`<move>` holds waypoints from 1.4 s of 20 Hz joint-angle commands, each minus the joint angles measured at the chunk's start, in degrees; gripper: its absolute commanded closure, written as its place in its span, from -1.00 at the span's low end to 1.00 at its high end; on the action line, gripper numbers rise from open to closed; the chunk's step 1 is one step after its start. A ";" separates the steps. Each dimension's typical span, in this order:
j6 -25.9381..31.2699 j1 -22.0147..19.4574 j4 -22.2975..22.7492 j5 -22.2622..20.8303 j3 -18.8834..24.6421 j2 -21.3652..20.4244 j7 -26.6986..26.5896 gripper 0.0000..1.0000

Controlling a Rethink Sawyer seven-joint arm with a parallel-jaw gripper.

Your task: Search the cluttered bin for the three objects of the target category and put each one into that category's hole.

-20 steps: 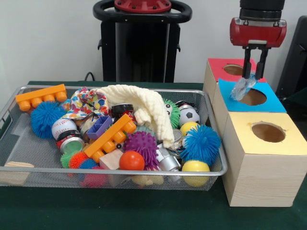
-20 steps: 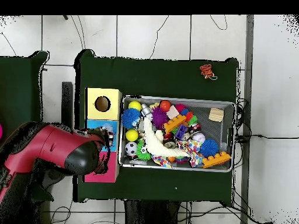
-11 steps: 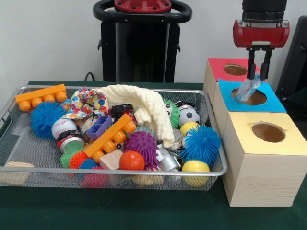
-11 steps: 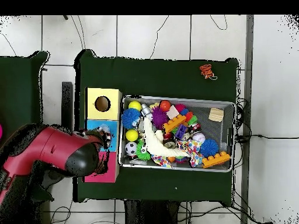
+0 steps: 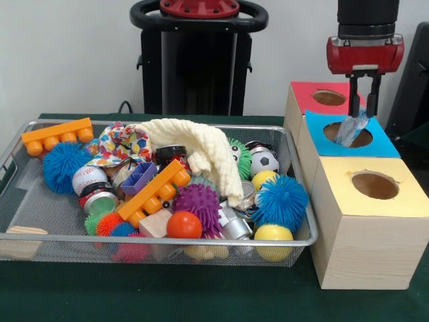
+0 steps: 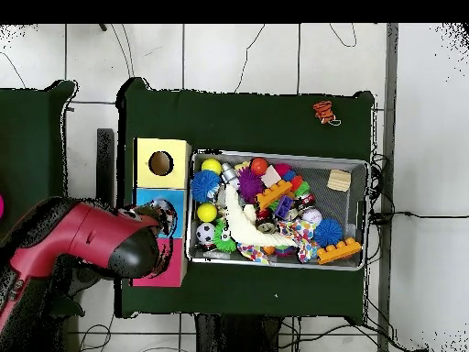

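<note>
A red and black robot arm hangs over a row of three wooden boxes (image 5: 365, 228) beside a wire mesh bin (image 5: 154, 238) on a dark green table (image 5: 201, 295). The gripper (image 5: 362, 107) has its two dark fingers closed on a clear, crinkly plastic object (image 5: 351, 129), whose lower end hangs at the round hole in the blue-topped middle box (image 5: 375, 144). The red-topped box (image 5: 305, 94) lies behind it and the yellow-topped box (image 5: 402, 194) in front; each has one round hole, both uncovered.

The boxes stand just beside the bin's right wall, with a narrow gap between. Open green cloth runs along the front edge of the table.

The bin is crowded. Counted: two orange toy bricks (image 5: 57, 134), two blue spiky balls (image 5: 280, 200), one purple spiky ball (image 5: 198, 203), two yellow balls (image 5: 273, 235), one soccer ball (image 5: 264, 161), one baseball (image 5: 88, 178) and a cream cloth (image 5: 201, 151) draped over the middle.

From overhead, pale tiled floor (image 6: 256, 55) surrounds the table.
</note>
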 commanded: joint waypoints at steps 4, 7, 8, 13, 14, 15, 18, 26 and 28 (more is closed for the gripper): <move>-2.27 -0.94 -4.24 0.42 6.08 0.97 22.14 1.00; -2.95 -0.88 -3.85 0.33 6.11 1.16 22.24 1.00; -2.93 -0.81 -3.66 0.23 6.30 1.17 22.28 1.00; -2.07 -0.31 -3.06 -0.24 7.54 1.01 22.41 1.00; -1.90 -0.21 -3.01 -0.31 7.74 0.98 22.41 1.00; -1.83 -0.18 -3.00 -0.33 7.79 0.97 22.42 1.00; -1.95 -0.21 -2.83 -0.27 7.51 1.20 22.53 1.00; -0.95 0.05 -3.14 -0.44 8.28 0.78 22.35 -1.00; -0.69 0.05 -3.30 -0.47 8.48 0.66 22.28 -1.00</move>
